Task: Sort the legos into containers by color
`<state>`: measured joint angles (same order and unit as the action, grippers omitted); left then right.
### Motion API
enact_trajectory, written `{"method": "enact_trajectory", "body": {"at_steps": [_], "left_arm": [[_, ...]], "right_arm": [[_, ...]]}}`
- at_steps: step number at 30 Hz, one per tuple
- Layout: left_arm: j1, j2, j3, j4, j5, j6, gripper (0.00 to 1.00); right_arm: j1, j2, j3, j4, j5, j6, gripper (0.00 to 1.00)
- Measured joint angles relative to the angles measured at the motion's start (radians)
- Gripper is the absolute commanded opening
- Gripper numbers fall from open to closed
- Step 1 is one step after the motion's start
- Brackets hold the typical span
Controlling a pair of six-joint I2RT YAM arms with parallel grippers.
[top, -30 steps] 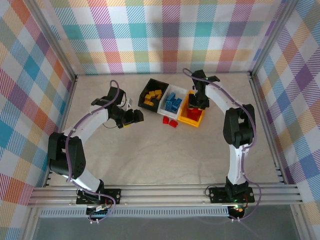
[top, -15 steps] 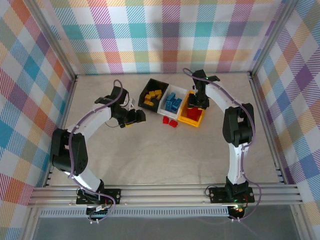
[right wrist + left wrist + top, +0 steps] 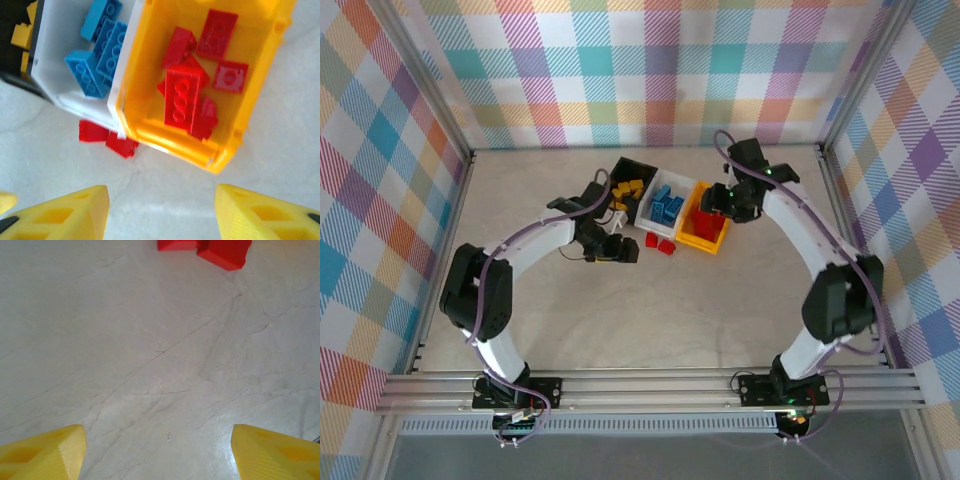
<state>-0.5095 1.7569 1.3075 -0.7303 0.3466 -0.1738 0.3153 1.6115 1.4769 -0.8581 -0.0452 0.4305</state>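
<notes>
left hand (image 3: pixel 157 447): spread, empty, over table (image 3: pixel 150 355)
loose red legos (image 3: pixel 210 247): two on table, top edge
right hand (image 3: pixel 161 207): spread, empty
yellow bin (image 3: pixel 172 141): upper right, red legos (image 3: pixel 182 102) inside
white bin (image 3: pixel 52 35): upper left, blue legos (image 3: pixel 95 60) inside
black bin (image 3: pixel 642 168): top left corner, yellow legos (image 3: pixel 625 190) inside

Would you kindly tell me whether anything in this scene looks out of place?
Yes: two red legos lie loose on the table, just in front of the white bin and the yellow bin. They look odd because the other red legos all sit inside the yellow bin.
</notes>
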Motion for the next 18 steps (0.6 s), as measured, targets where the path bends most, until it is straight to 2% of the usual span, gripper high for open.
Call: {"method": "enact_trajectory", "body": {"at_steps": [4,9,18], "left_arm": [[-0.048,0.082,0.068,0.001,-0.012,0.035,0.76],[-0.076,0.16,0.14,0.001,-0.03,0.052,0.75],[-0.079,0.303,0.277,0.029,-0.065,0.009,0.72]], "right_arm": [[0.027,-0.105,-0.147,0.001,-0.01,0.044,0.59],[0.043,-0.165,-0.279,-0.009,-0.018,0.095,0.59],[0.043,-0.271,-0.315,-0.046,-0.019,0.139,0.6]]}}
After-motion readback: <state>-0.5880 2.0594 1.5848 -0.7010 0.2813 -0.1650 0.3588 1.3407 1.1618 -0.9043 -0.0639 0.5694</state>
